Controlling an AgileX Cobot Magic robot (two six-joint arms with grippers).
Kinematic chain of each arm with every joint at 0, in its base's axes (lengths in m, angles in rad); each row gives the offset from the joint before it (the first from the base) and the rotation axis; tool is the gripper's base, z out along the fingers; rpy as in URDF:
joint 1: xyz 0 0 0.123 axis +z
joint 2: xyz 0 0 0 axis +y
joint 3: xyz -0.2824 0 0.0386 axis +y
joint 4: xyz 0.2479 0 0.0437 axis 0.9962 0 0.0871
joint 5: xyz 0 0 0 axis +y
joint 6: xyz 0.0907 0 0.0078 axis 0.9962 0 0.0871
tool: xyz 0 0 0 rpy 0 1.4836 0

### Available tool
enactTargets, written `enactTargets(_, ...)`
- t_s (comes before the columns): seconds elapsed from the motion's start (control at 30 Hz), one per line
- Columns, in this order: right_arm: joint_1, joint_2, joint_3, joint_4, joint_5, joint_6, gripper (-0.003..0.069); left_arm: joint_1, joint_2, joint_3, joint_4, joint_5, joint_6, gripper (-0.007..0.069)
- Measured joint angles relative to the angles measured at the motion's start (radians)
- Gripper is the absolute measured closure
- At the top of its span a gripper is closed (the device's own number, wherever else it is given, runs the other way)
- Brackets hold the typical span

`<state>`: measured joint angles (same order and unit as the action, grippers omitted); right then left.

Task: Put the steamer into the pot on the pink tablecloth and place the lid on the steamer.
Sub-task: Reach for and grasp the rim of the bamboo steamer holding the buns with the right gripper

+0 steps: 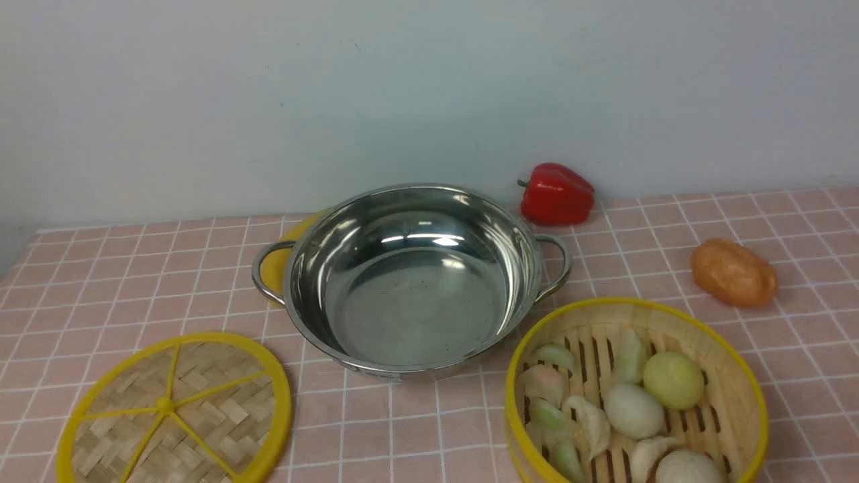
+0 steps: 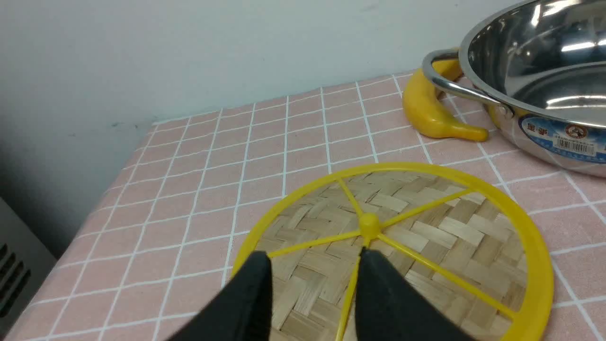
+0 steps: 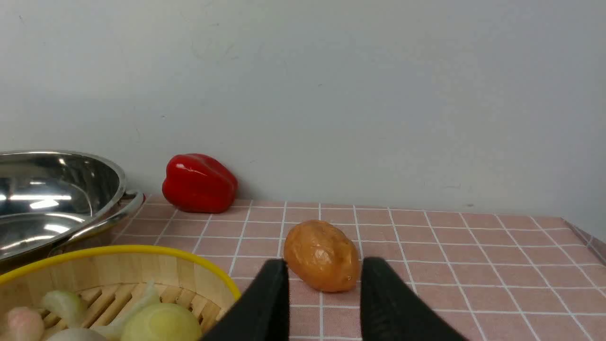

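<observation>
Left gripper (image 2: 315, 255) and right gripper (image 3: 324, 265) gape empty; the steamer (image 1: 730, 386), at four o'clock of the pot (image 1: 416, 315), looks light and stiff (buns (image 1: 673, 380) may roll): pinch its wall.

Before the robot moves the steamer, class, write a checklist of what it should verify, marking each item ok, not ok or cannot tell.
1. Pot empty: ok.
2. Steamer upright, food inside, beside the pot: ok.
3. Right gripper open, holding nothing: ok.
4. Left gripper open, holding nothing: ok.
5. Lid flat on the cloth, apart from the pot: ok.
6. Banana by the pot's left handle, clear of its wall: cannot tell.
</observation>
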<state>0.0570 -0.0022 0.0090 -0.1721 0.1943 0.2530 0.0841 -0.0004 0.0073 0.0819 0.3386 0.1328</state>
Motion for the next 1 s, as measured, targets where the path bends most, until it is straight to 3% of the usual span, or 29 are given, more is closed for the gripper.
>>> enactTargets(0.83,0.0,0.0,0.0,-0.001,0.0,0.0,0.0419,0.0,0.0,0.0,-0.005,0.0,-0.003,0.0382)
enactTargets(0.97,0.0,0.0,0.0,0.004,-0.001,0.004,0.0419,0.0,0.0,0.0,-0.099,-0.003,-0.047,0.0382)
enactTargets(1.0,0.0,0.0,0.0,0.034,-0.013,0.024,0.0419,0.0,0.0,0.0,-0.196,-0.017,-0.092,0.0382)
